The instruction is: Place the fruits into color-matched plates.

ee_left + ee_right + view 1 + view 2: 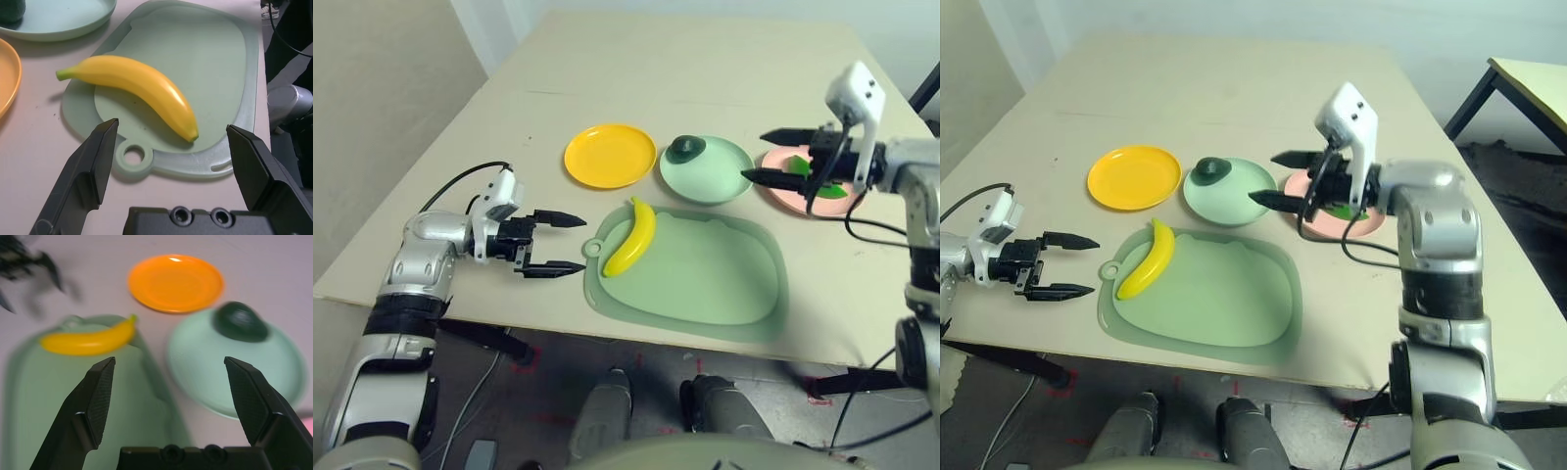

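The left pincer [558, 243] gapes empty beside the banana [630, 237] (last unplated fruit), probably lining up a grab.

The bench [705, 59] is a pale beige board. Directly on it, in a row across its middle, lie three round plates: the yellow-orange plate [609, 155] toward the left edge, the mint green plate [715, 176] just beside it, and the pink plate [795, 191] toward the right edge. The green cutting mat [705, 269] lies near the front edge, just before the plates.
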Robot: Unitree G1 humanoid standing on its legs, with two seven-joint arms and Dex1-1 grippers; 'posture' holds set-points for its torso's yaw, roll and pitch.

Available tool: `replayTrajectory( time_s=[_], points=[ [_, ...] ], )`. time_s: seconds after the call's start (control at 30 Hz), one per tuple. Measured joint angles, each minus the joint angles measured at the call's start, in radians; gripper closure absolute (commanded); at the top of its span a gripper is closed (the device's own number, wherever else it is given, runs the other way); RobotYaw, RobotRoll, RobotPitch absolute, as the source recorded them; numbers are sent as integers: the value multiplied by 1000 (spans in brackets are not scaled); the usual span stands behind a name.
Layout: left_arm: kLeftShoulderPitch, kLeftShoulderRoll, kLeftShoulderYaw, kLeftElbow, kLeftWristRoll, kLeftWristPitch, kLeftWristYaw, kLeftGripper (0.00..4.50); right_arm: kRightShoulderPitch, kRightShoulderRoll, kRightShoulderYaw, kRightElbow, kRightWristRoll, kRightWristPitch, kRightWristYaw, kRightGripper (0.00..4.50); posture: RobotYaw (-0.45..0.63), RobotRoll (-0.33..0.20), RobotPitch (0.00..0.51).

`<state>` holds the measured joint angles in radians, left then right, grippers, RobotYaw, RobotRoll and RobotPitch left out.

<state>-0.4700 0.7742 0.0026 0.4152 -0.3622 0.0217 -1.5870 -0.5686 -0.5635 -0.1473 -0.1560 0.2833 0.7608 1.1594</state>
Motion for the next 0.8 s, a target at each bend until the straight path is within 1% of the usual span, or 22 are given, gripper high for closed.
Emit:
replayTrajectory(
  time_s=[0.07, 0.13, 0.23, 0.4, 0.47, 0.53, 0.57, 0.63, 0.7, 0.8],
  points=[
    [-20, -2, -2, 0, 0, 3, -1, 0, 36, 37, 14, -63, 40, 8, -34, 29, -10, 0, 136],
    [-27, -1, -2, -1, 1, 4, -3, 0, 93, 42, 47, -99, 56, -7, -52, 29, -4, 0, 137],
    [-27, 7, -3, 0, 4, 6, -9, 0, 218, 42, 99, -149, 75, -30, -71, 29, -3, 0, 136],
    [-74, 52, -11, 29, 46, -6, -6, 0, 298, 19, 133, -154, 76, -134, -82, 29, -7, 0, 133],
    [-112, 61, -22, 40, 68, -18, -5, 0, 311, 18, 137, -138, 76, -164, -90, 29, -10, 0, 132],
    [-160, 68, -37, 49, 104, -66, -4, 0, 314, 17, 140, -123, 77, -191, -93, 29, -11, 0, 133],
    [-186, 70, -49, 57, 127, -110, -4, 0, 315, 17, 143, -117, 80, -204, -92, 29, -12, 0, 133],
    [-252, 51, -68, 89, 180, -274, 14, 0, 321, 12, 149, -112, 96, -211, -86, 29, -16, 0, 133],
    [-345, 13, -88, 137, 230, -489, 46, 0, 320, 13, 155, -112, 122, -205, -84, 29, -18, 0, 131],
    [-503, -2, -157, 244, 322, -828, 54, 0, 313, 13, 143, -117, 211, -113, -92, 29, -32, 0, 129]
  ],
)
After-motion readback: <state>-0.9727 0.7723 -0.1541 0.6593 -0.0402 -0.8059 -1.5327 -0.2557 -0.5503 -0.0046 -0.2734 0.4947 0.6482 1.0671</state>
